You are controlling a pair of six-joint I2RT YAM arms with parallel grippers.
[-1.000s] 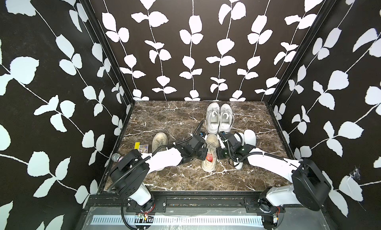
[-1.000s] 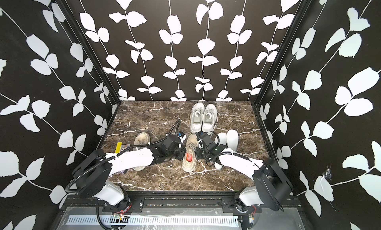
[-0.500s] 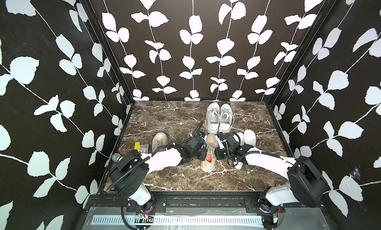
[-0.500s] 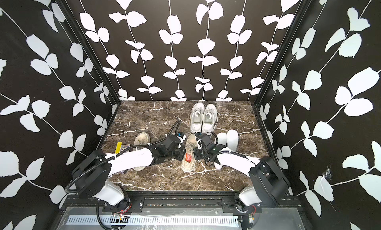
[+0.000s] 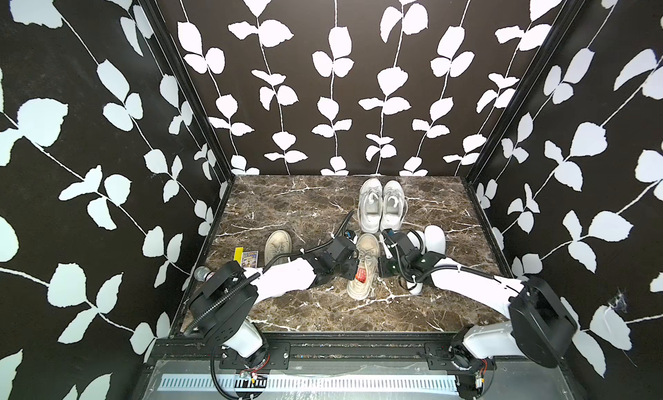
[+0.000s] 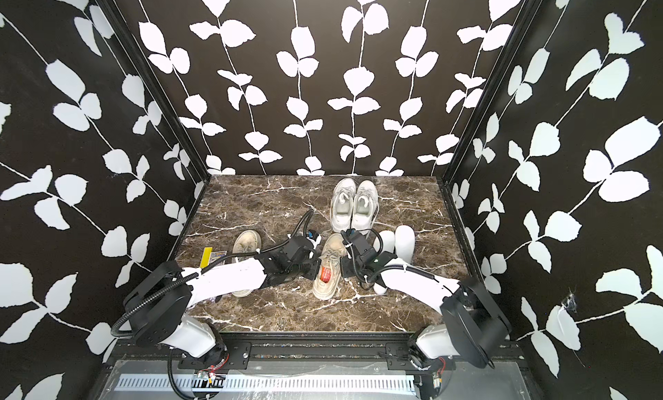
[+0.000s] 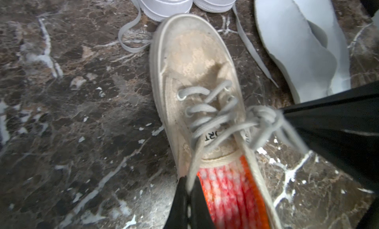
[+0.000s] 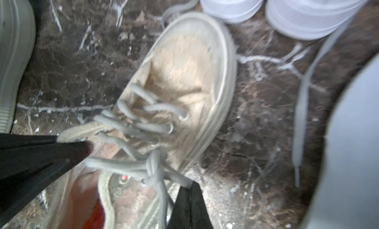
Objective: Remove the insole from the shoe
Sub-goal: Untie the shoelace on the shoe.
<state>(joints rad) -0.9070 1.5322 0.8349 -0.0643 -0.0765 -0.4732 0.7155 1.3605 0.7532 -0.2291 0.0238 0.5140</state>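
The brown marbled worktop (image 5: 287, 208) is being occupied by several shoes. The worn beige shoe (image 5: 368, 244) of the task is lying near its middle, toe pointing toward the back wall, just in front of a pair of white sneakers (image 5: 371, 215). The shoe is being flanked at its opening by both arms. The left hand (image 7: 188, 190) is being held clenched, its fingers (image 7: 202, 205) pressed together at the collar edge on the side nearer the left arm, right beside the insole. Whether the collar or a lace end is being pinched there cannot be told. The right hand (image 8: 189, 195) is likewise being held clenched at the opposite side, its tip touching the knotted laces (image 7: 264, 117). The red-orange insole (image 7: 227, 189) is lying inside the shoe, partly tucked under the tongue, between the two hands.
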